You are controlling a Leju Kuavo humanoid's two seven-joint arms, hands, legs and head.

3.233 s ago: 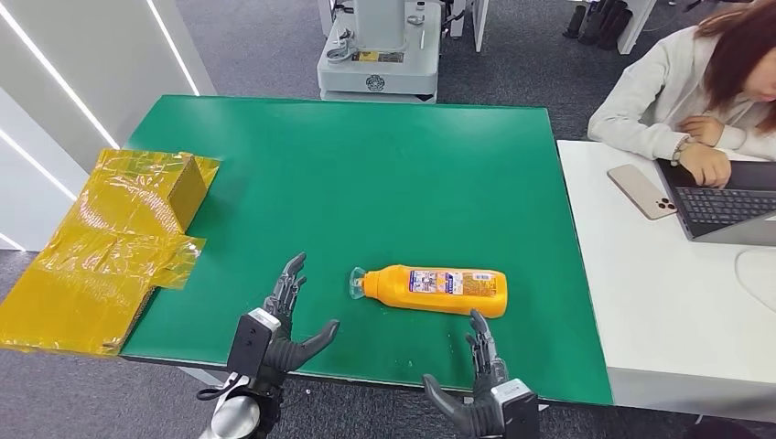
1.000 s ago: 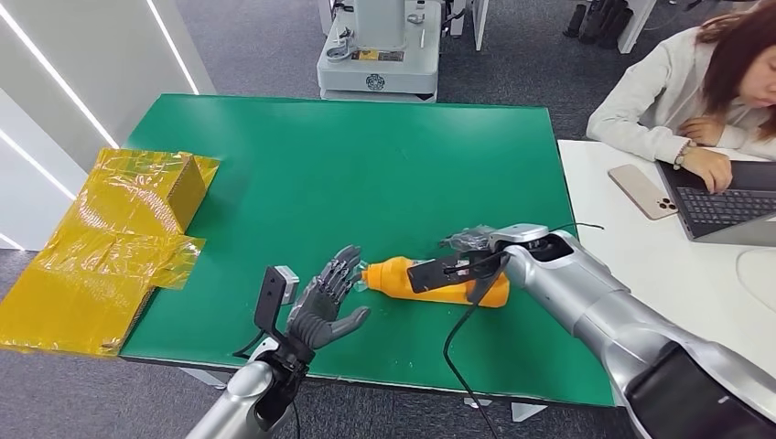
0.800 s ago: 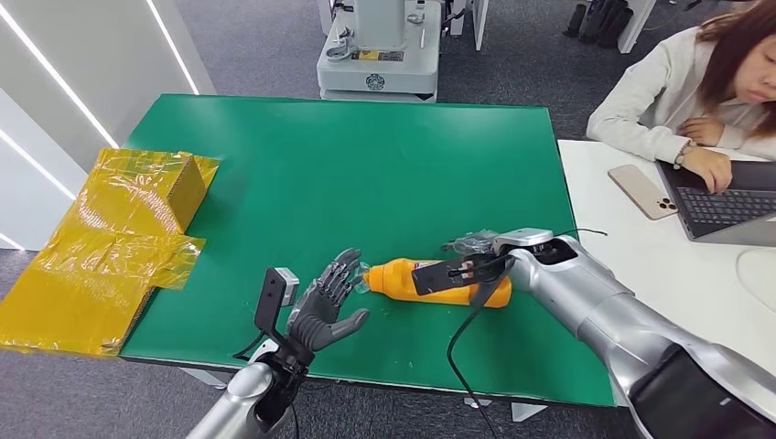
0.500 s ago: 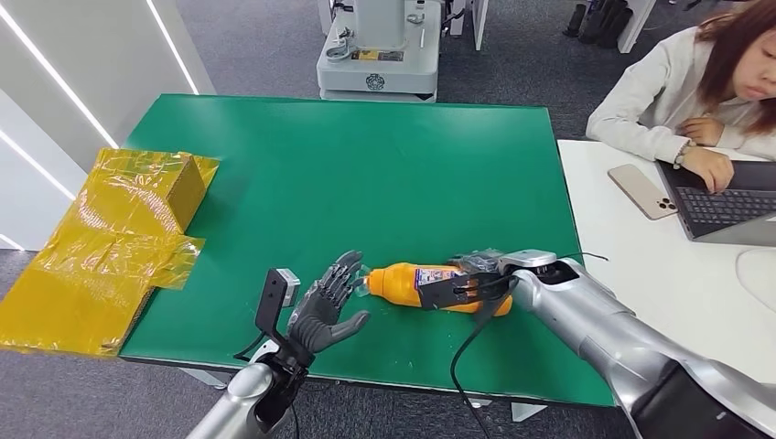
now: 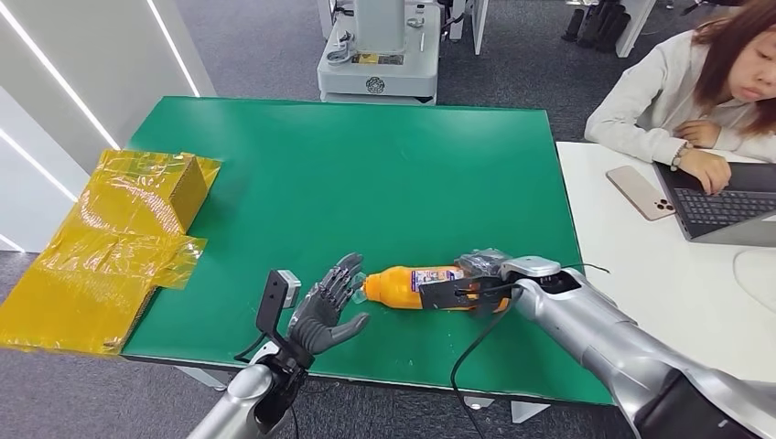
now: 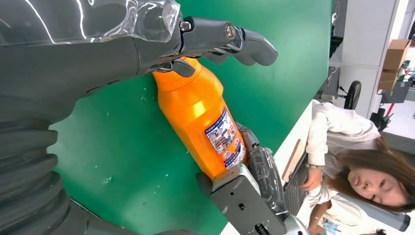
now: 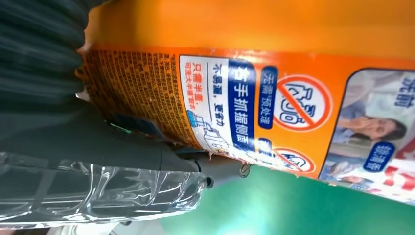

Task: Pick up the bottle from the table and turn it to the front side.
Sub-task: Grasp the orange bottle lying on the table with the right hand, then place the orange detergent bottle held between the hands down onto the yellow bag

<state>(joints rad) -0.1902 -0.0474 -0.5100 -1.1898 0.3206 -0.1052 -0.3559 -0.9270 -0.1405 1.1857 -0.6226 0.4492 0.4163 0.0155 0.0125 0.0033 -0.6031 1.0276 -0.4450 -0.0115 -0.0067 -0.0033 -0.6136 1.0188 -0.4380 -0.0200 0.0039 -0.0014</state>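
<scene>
Orange bottle (image 5: 410, 286) is lain on its side near the green table's (image 5: 366, 183) front edge, gripped at its base by the right hand (image 5: 480, 274); the left hand (image 5: 325, 302), fingers spread and holding nothing, is touched to its cap end.

A: The bottle (image 5: 412, 286)?
B: Orange, its label white and blue with red circles.
A: The table (image 5: 366, 174)?
B: Plain green; the wrapping (image 5: 110, 238) beside it is shiny yellow.
A: And the hands?
B: Dark grey on silver arms.
</scene>
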